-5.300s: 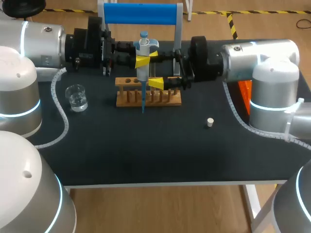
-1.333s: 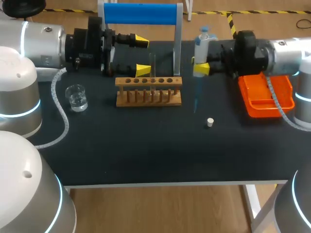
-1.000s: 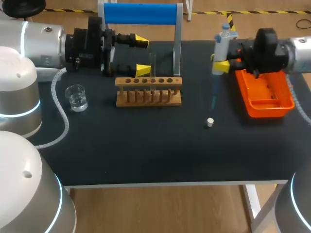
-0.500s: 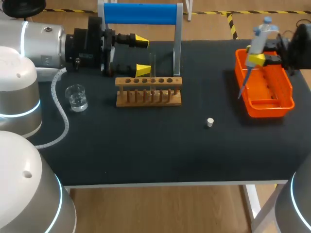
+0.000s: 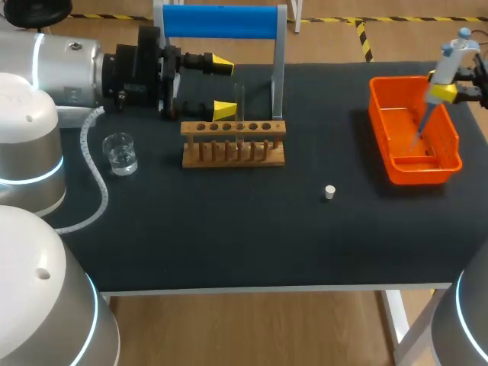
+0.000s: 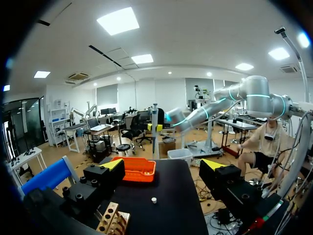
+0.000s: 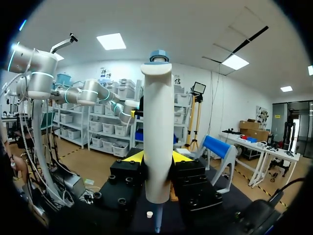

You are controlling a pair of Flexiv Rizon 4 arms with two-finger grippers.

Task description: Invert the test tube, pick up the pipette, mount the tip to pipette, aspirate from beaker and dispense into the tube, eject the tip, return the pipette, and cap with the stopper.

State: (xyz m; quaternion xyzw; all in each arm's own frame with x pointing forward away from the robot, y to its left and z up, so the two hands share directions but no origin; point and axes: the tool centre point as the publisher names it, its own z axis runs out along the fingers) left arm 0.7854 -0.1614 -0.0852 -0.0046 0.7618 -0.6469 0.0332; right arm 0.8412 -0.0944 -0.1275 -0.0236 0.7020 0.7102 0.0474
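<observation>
Your right fingers [image 5: 442, 93] clamp the pipette [image 5: 451, 61], tilted over the orange bin [image 5: 396, 171] at the table's [image 5: 229, 244] right edge; left fingers [image 5: 221, 62] stand open. Ejected aslant, the tip [image 5: 422, 128] may clear the rim.

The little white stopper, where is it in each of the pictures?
Head view: the stopper lies between the wooden rack and the orange tray, a bit nearer the front.
Left wrist view: stopper ahead of the open left gripper, nearer than the orange tray.
Right wrist view: stopper beside the pipette tip.
Shared landmark: the blue bar.
</observation>
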